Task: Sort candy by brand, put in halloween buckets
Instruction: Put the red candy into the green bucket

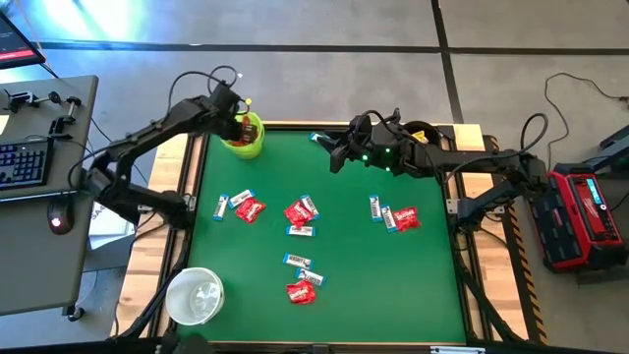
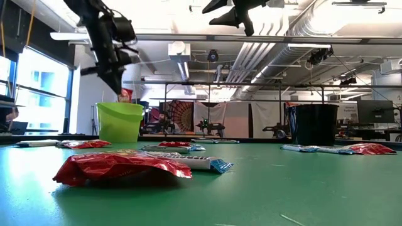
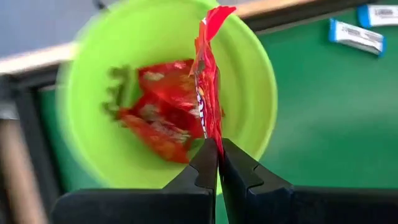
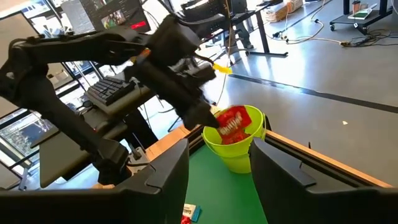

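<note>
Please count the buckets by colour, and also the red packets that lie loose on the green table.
Lime green bucket: 1
Black bucket: 1
White bucket: 1
Loose red packets: 4
Total: 7

Black bucket (image 1: pixel 425 132) largely hidden beneath right arm, high view.

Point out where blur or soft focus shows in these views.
Left wrist view: the lime green bucket has a smeared rim, while the red packet held by the left gripper is sharper. Low view: the nearest red packet looks soft.
</note>
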### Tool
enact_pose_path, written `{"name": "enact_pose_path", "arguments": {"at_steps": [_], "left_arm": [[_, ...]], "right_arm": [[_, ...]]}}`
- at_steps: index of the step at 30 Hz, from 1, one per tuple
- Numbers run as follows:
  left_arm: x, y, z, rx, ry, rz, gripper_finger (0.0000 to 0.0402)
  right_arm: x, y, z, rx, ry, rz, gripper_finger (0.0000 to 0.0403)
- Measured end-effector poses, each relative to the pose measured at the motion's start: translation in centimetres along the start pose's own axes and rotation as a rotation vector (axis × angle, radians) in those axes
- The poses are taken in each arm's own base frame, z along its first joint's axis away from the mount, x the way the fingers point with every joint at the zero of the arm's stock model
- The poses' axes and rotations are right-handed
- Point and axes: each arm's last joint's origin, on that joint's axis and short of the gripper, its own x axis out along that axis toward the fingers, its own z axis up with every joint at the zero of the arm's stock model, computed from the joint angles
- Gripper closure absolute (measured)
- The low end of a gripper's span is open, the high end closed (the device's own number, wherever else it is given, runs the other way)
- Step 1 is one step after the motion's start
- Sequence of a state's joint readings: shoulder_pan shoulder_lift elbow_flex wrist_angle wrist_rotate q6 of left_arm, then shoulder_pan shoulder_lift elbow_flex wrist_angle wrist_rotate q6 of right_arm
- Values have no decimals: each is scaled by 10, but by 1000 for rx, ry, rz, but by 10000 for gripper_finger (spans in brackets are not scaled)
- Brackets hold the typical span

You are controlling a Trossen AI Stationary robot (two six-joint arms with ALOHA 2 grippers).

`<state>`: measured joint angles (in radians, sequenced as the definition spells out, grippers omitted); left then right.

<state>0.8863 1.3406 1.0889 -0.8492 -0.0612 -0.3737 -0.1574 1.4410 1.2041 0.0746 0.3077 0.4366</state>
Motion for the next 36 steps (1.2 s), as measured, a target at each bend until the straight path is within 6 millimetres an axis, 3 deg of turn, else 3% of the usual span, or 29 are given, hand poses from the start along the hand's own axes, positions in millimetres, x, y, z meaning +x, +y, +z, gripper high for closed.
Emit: {"name": "enact_pose_path", "arguments": {"at_steps": [7,14,19,27,36], "left_arm": [[25,-4,11,-23,32,-91,400],[25,-4,10,48,30,-93,362],[9,-3,9,67,-23,-112,319],[-37,-10,-3,157,-169,-184,274],[-83,-45,-40,442,-260,-385,270]], "right_arm": [[0,0,0,0,0,-1,247],[0,-1,-1,-4,9,-7,247],[0,-1,-3,-19,33,-8,247],[4,-15,-3,24,182,156,250],[1,-20,-16,-125,318,155,326]]}}
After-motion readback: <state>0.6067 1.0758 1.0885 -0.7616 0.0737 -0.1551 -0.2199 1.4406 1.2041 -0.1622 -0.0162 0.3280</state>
